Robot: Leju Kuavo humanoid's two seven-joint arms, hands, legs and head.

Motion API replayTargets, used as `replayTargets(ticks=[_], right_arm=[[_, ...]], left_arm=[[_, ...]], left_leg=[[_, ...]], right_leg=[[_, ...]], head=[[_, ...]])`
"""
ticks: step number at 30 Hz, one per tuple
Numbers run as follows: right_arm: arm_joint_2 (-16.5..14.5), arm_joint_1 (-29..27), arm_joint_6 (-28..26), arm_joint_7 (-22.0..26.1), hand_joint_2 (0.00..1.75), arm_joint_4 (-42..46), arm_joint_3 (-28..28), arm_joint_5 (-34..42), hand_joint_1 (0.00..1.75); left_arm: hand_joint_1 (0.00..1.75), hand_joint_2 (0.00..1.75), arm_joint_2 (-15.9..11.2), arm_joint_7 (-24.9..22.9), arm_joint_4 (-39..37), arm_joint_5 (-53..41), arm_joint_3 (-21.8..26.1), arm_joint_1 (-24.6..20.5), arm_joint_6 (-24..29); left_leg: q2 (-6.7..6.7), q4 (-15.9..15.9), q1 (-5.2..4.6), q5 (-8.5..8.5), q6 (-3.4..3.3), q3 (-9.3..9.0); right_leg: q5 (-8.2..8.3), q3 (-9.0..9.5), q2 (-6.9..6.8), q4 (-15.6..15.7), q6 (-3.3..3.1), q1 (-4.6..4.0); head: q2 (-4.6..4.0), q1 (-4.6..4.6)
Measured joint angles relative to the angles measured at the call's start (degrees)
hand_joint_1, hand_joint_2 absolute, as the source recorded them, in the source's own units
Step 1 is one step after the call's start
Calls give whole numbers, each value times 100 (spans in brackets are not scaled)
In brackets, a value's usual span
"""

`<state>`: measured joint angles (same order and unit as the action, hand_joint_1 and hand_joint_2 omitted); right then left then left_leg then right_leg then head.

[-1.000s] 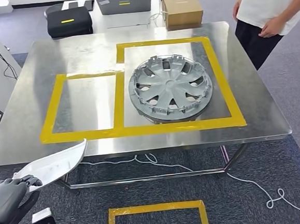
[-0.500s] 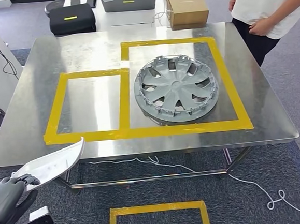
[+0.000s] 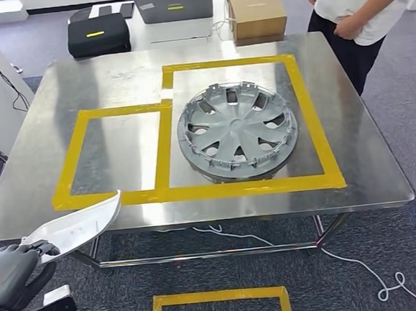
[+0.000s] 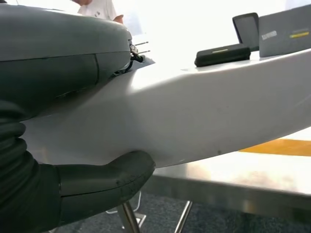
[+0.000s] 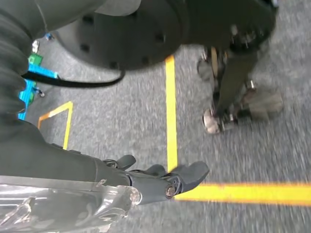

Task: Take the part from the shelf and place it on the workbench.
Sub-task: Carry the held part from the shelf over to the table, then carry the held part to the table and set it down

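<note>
My left hand (image 3: 11, 275) grips a long white curved part (image 3: 75, 227) at the lower left of the head view, just below the front edge of the steel workbench (image 3: 357, 151). Close up, the white part (image 4: 205, 111) lies between my left hand's (image 4: 55, 145) upper fingers and thick thumb (image 4: 110, 179). The part's tip reaches the yellow tape near the middle of the left square's front edge. A grey hubcap (image 3: 236, 131) lies in the right taped square. My right hand (image 5: 161, 179) hangs over the carpet with fingers stretched out and nothing in them.
A person in a white shirt (image 3: 367, 2) stands at the bench's far right corner. Behind the bench are a black case (image 3: 98, 34), a laptop (image 3: 172, 1) and a cardboard box (image 3: 257, 13). A white cable (image 3: 367, 272) and a yellow floor square (image 3: 220, 306) lie on the carpet.
The whole head picture has shifted slightly, so the camera moved. The white part stays in my left hand at the same spot by the front edge. The person shifted a little.
</note>
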<state>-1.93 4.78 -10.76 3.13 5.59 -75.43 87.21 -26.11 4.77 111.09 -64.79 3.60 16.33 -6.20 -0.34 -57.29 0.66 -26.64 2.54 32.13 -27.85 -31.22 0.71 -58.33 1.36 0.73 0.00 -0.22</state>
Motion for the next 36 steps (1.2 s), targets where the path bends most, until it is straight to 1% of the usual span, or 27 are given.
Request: replayTargets(ticks=[1,2,3,4,5,6,7,8,9,10,11,13,14,15,16,17,19,20,21,22,23,24,25,26,28,30,36], right_arm=[[1,2,-3,0,175,-1,-4,0,0],[1,3,-4,0,175,-1,-8,0,0],[2,2,-6,-1,175,-2,-10,0,0],[1,-1,-5,-1,175,-2,-12,0,0],[1,-6,-4,-2,175,-2,-13,0,0],[1,-11,-4,-2,175,-1,-13,0,0],[1,-14,-5,-2,175,-1,-13,0,0],[1,-16,-5,-1,175,0,-13,0,0],[1,-13,-5,-1,175,1,-13,0,0],[1,-8,-6,-1,175,1,-13,0,0],[1,-3,-6,-2,175,1,-13,0,0],[1,8,-7,-4,175,1,-13,0,0],[1,12,-8,-4,175,1,-13,0,0],[1,16,-9,-4,175,1,-13,0,0],[1,22,-11,-4,175,1,-13,0,0],[1,23,-11,-5,175,1,-13,0,0],[-1,14,-11,-8,175,1,-14,0,0],[-1,4,-10,-11,175,1,-15,0,0],[-1,-6,-10,-14,175,1,-15,0,0],[-1,-13,-10,-15,175,1,-15,0,0],[-1,-14,-10,-17,175,1,-15,0,0],[-1,-13,-11,-17,175,1,-15,0,0],[0,-7,-11,-17,175,1,-16,1,0],[-1,-1,-13,-20,175,1,-16,1,0],[-2,2,-13,-25,175,1,-18,1,0],[-3,-4,-14,-25,175,1,-18,1,0],[-1,5,-23,-24,175,1,-19,0,0]], left_arm=[[175,175,-6,-1,0,1,3,-3,-1],[175,175,-9,-1,0,2,4,-1,-2],[175,175,-12,-1,-1,3,3,2,-5],[175,175,-14,-1,-1,3,1,9,-9],[175,175,-14,-1,-1,3,-2,15,-13],[175,175,-14,-1,-1,2,-3,18,-17],[175,175,-14,-1,-1,1,-3,19,-18],[175,175,-14,-1,-1,-1,-3,19,-17],[175,175,-11,-1,-1,-5,-4,17,-15],[175,175,-9,-2,-1,-16,-6,11,-11],[175,175,-3,-4,-1,-29,-8,8,-7],[175,175,9,-10,1,-53,-11,2,2],[175,175,13,-11,2,-57,-11,5,3],[175,175,15,-11,4,-56,-10,5,3],[175,175,15,-11,6,-55,-10,4,2],[175,175,17,-11,8,-53,-10,4,0],[175,175,23,-13,9,-51,-11,3,-5],[175,175,29,-16,9,-52,-12,5,-6],[175,175,37,-22,9,-61,-12,5,-5],[175,175,45,-30,9,-75,-12,5,-3],[175,175,53,-38,9,-90,-12,5,-1],[175,175,60,-44,9,-104,-13,2,1],[175,175,64,-49,9,-113,-13,-4,2],[175,175,67,-54,9,-116,-14,-8,2],[175,175,70,-62,9,-119,-14,-15,3],[175,175,71,-64,9,-121,-13,-18,4],[175,175,72,-64,9,-122,-13,-25,4]], left_leg=[[2,-219,3,-110,26,105],[3,-564,3,-258,44,289],[3,-983,3,-412,56,534],[3,-1350,3,-506,62,771],[3,-1569,3,-497,61,944],[3,-1572,3,-362,53,1008],[4,-1351,3,-116,42,960],[5,-991,4,176,29,835],[6,-648,-5,382,19,694],[10,-348,-12,473,1,566],[12,-178,-20,472,-17,490],[11,-74,-27,343,-82,432],[8,-68,-19,322,-114,416],[6,-56,-11,292,-154,386],[7,-43,-1,264,-188,352],[9,-37,0,232,-216,320],[13,-38,-13,167,-252,264],[10,-38,-21,133,-260,224],[5,-39,-27,95,-262,167],[0,-39,-30,51,-258,98],[-4,-39,-32,1,-247,19],[-6,-39,-36,-46,-230,-44],[-9,-48,-44,-83,-210,-79],[-12,-57,-53,-101,-204,-90],[-17,-57,-68,-99,-211,-77],[-16,-13,-69,-87,-217,-90],[-15,65,-68,-71,-136,-119]], right_leg=[[-13,27,-3,6,-36,7],[-34,50,-7,6,-63,6],[-61,71,-9,6,-82,2],[-91,97,-9,6,-91,-2],[-126,134,-7,6,-93,-5],[-164,186,-3,6,-87,-5],[-211,254,3,6,-73,-2],[-265,307,10,8,-51,0],[-322,358,15,8,-23,-8],[-372,386,22,7,10,-17],[-409,398,24,21,39,-28],[-450,446,19,81,95,-35],[-469,477,9,99,125,-33],[-514,469,-3,33,156,-33],[-601,385,-12,-159,182,-35],[-736,200,-18,-498,199,-34],[-997,-335,-22,-1330,210,-37],[-1020,-563,-22,-1610,206,-40],[-898,-684,-22,-1659,196,-44],[-669,-698,-22,-1494,179,-49],[-350,-620,-22,-1138,155,-56],[-84,-504,-23,-772,126,-66],[90,-396,-22,-450,101,-72],[186,-330,-20,-239,94,-75],[191,-305,-9,-124,101,-74],[189,-312,2,-121,93,-77],[167,-313,3,-121,37,-80]], head=[[0,-12],[0,-26],[0,-37],[0,-37],[0,-37],[0,-38],[0,-37],[0,-38],[0,-41],[0,-49],[0,-48],[0,-43],[0,-32],[0,-24],[0,-11],[0,3],[0,20],[0,21],[0,22],[0,25],[0,27],[0,28],[0,22],[0,14],[1,-14],[1,-27],[0,-26]])
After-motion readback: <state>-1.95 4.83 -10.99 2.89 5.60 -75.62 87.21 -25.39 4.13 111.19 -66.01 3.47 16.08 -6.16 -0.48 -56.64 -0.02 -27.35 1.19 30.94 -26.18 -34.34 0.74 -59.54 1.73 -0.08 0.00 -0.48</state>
